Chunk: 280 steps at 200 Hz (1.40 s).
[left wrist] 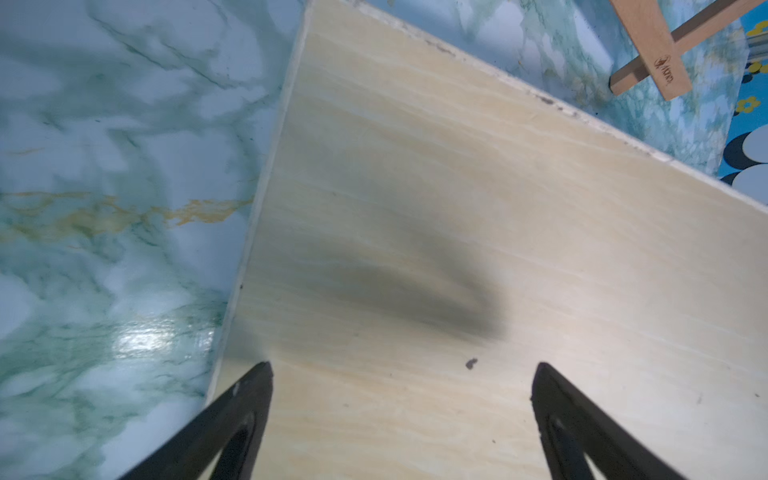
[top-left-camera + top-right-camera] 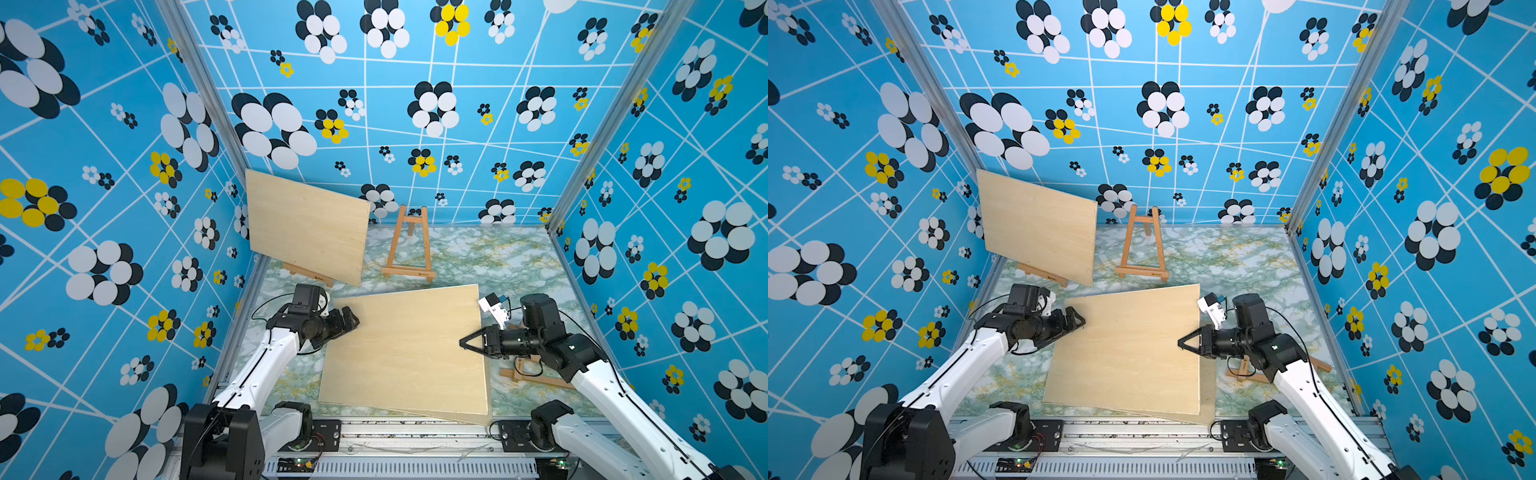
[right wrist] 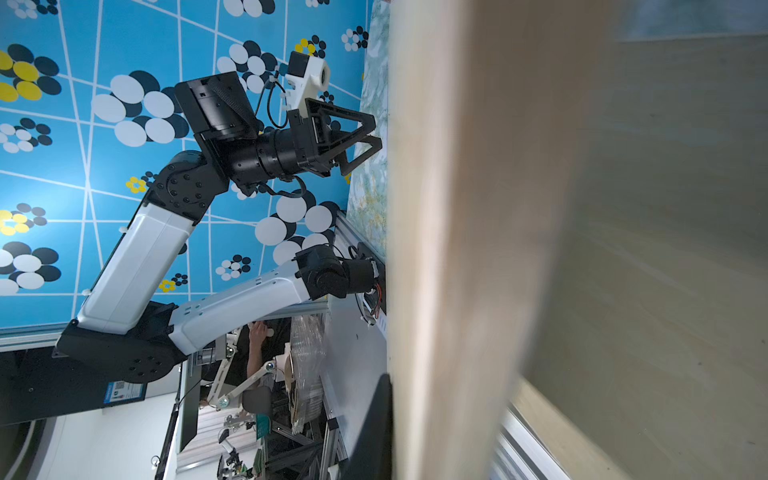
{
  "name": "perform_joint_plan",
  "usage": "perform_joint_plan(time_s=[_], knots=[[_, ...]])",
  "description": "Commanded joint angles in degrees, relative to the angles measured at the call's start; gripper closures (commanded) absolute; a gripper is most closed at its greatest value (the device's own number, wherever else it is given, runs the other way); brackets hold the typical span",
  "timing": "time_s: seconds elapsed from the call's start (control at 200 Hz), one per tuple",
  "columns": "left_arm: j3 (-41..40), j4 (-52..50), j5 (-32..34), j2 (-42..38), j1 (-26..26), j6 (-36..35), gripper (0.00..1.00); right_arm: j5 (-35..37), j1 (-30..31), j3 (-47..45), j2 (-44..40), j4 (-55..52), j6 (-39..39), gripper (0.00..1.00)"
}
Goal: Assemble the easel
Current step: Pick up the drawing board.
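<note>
Listing the table (image 2: pixel 478 257) stock as I see it, left to right.

1. Back board (image 2: pixel 307 224): upright, tilted, resting on the ledge of the left easel (image 2: pixel 309 274), in the far left corner.
2. Left claw (image 2: pixel 353 322): fingers wide apart and holding nothing. It hovers over the far left corner of the top board (image 2: pixel 403 353). My left wrist view shows both fingertips (image 1: pixel 257 382) above the wood by its edge.
3. Top board: mid-table near me, skewed, its right side held up off a lower board (image 2: pixel 1207 399) that shows as a strip along its right and near sides.
4. Middle easel (image 2: pixel 409 249): standing empty at the back, just right of the back board.
5. Right claw (image 2: pixel 462 343): fingers together, clamped on the top board's right edge. My right wrist view has that edge blurred and close across the lens.
6. Fallen easel (image 2: pixel 540 379): flat on the table under the right arm, partly hidden.
</note>
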<state>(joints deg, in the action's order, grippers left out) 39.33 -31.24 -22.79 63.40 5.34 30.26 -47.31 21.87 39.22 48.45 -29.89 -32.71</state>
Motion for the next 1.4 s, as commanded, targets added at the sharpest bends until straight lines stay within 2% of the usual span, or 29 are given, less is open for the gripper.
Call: perform_joint_plan(time_s=[0.0,0.175,0.425,0.68,0.94,1.394], knots=[[-1.65,1.86,-2.20,-4.03,-2.14,0.38,0.01,14.39,1.87,1.42,1.73,-3.38,12.74,1.00],[-3.43,5.35,-5.02,-11.42,-5.22,-0.20,0.01,15.93,2.15,0.86,2.68,1.33,13.20,1.00],[-6.72,10.63,-5.78,-22.31,-6.31,0.13,0.01,16.34,2.30,-1.07,3.39,9.84,15.90,1.00],[-7.23,10.02,-5.95,-26.45,-7.43,-0.40,0.01,16.91,2.39,-0.93,6.78,16.26,18.83,1.00],[-8.00,11.43,-7.14,-32.70,-8.33,0.41,0.01,17.12,2.54,-1.20,10.91,24.13,18.33,1.00],[-3.67,7.98,-7.00,-34.81,-8.86,0.65,0.01,17.65,2.52,-1.63,12.00,26.26,30.68,1.00]])
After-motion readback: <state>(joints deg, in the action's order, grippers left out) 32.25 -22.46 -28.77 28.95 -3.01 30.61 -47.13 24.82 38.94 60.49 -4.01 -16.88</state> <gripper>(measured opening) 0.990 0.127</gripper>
